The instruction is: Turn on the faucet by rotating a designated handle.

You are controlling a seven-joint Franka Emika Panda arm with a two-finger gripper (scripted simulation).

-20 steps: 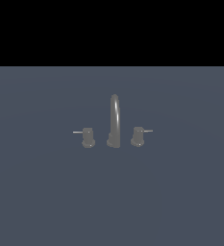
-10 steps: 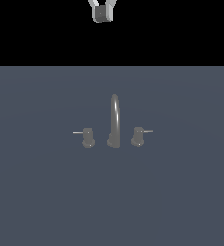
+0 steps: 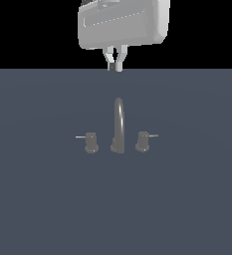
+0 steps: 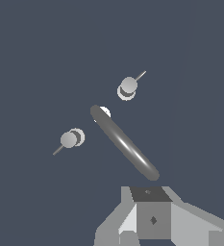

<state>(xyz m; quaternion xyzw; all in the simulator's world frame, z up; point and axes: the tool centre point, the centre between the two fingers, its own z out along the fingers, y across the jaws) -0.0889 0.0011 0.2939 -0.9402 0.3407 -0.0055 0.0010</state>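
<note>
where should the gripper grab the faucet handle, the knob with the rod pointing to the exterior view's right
Take the handle by its thin lever rod, coming down from above with a finger on either side. The rod sticks out level from the stubby knob, away from the spout, so there is room there. The gripper hangs high above.

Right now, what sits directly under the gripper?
Nothing touches it. The gripper hangs high above the faucet; in the wrist view the arched spout lies below it, a knob on either side. The spout hides part of its own base.
</note>
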